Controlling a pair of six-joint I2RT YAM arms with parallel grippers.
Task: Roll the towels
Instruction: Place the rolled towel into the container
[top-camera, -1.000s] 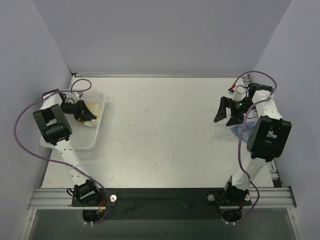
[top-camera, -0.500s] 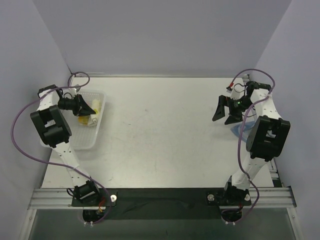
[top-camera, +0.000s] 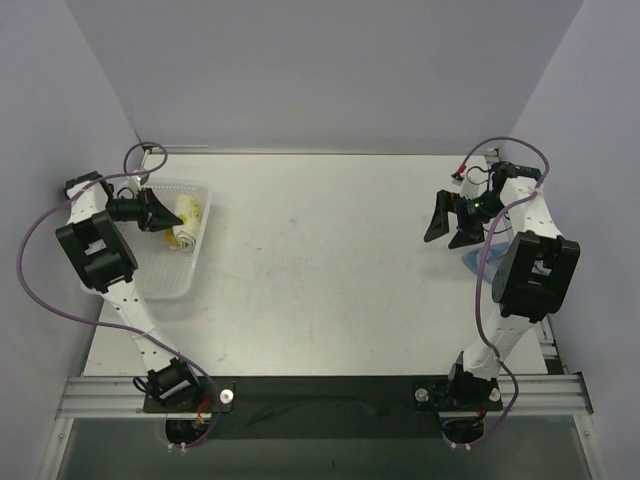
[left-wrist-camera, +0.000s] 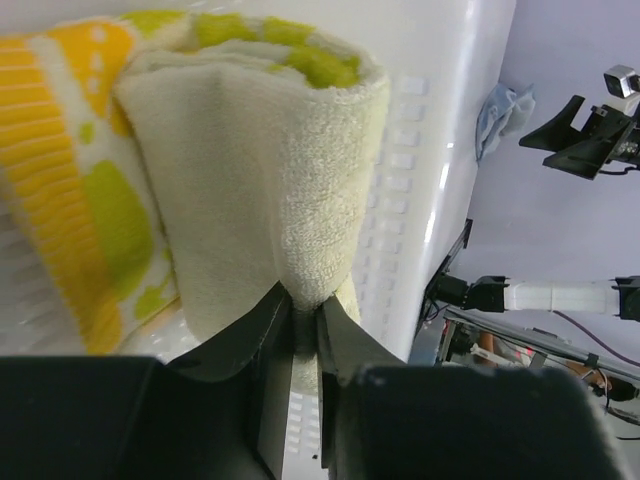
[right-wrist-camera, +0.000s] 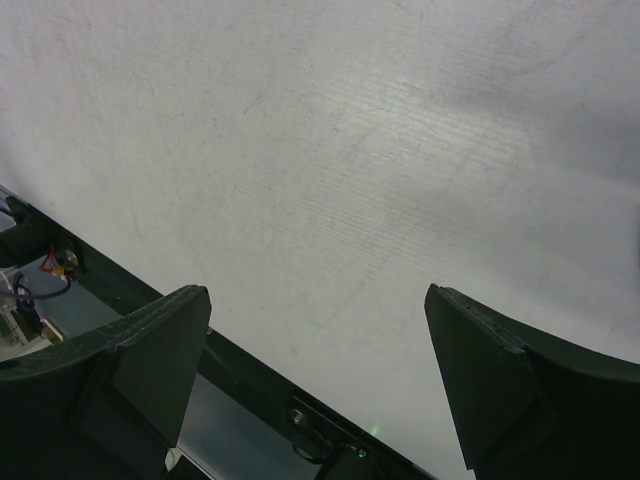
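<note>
The cream-white towel (left-wrist-camera: 250, 170) with yellow and green prints is rolled up inside the white mesh basket (top-camera: 150, 275) at the left; the top view shows the towel (top-camera: 184, 222) too. My left gripper (left-wrist-camera: 305, 300) is shut on a fold at the roll's lower edge; in the top view it (top-camera: 168, 214) reaches in from the basket's left side. The light blue towel (top-camera: 476, 259) lies crumpled at the table's right edge, partly hidden by the right arm, and shows far off in the left wrist view (left-wrist-camera: 500, 105). My right gripper (top-camera: 447, 228) hangs wide open and empty above bare table (right-wrist-camera: 320, 330).
The basket's perforated wall (left-wrist-camera: 440, 150) rises just right of the held roll. Purple cables loop beside both arms. Grey walls close in the left, back and right sides. The black front rail (top-camera: 320, 395) runs along the near edge.
My left gripper has swung toward the basket's far-left part, still on the cream towel, and the roll has shifted with it. The right gripper has stayed nearly still and open.
</note>
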